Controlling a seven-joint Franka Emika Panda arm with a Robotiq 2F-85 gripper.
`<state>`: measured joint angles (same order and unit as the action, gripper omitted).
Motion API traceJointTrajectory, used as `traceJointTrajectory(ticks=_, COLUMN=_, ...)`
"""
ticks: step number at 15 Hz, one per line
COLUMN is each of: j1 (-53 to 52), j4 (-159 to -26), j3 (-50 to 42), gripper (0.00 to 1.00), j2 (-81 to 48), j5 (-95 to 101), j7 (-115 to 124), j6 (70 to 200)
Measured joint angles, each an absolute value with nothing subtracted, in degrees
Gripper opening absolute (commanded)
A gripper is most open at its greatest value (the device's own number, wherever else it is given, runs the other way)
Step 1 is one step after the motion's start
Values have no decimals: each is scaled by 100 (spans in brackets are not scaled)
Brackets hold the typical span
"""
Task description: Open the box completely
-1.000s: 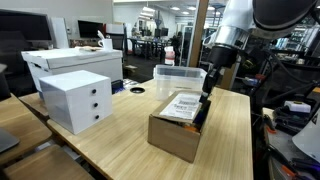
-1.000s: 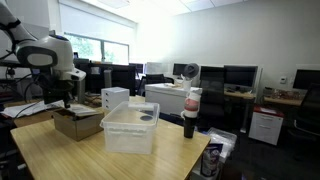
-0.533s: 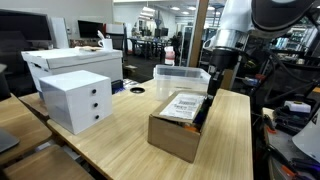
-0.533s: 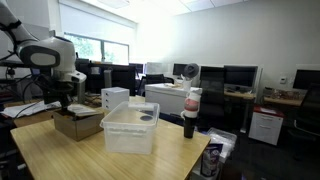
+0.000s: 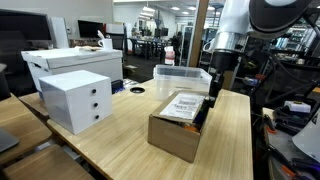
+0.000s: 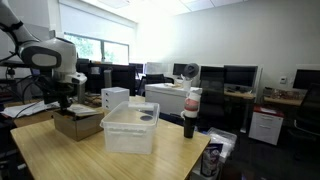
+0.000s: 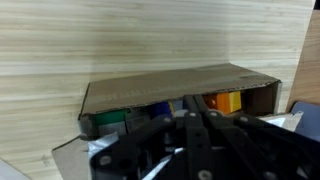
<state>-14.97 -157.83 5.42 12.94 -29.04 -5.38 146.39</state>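
The brown cardboard box [image 5: 172,132] stands on the wooden table [image 5: 120,135], and also shows in an exterior view [image 6: 78,124]. One top flap with a white printed label [image 5: 182,105] lies flat over it. My gripper [image 5: 211,94] hangs just above the box's far right edge, fingers pointing down; it also shows above the box in an exterior view [image 6: 65,100]. In the wrist view my gripper [image 7: 191,112] has its fingers together and holds nothing. Behind them the box's brown side wall stands beside blue, green and orange items inside.
A white three-drawer cube [image 5: 76,100] stands beside the box. A clear plastic open bin [image 5: 181,77] sits behind it, near in an exterior view [image 6: 130,128]. A large white case [image 5: 70,63], a dark tape roll [image 5: 137,90] and a tumbler [image 6: 190,118] are on the tables.
My gripper has come down a little and shifted slightly away from the box's labelled flap. The box and the other things have not moved.
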Motion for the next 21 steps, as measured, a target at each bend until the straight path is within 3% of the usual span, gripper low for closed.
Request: traceJointTrajectory(ticks=21, j1=-1693, j4=-15449, j3=681, gripper=3, j2=1110, j5=-3255, j7=-614, j6=15388)
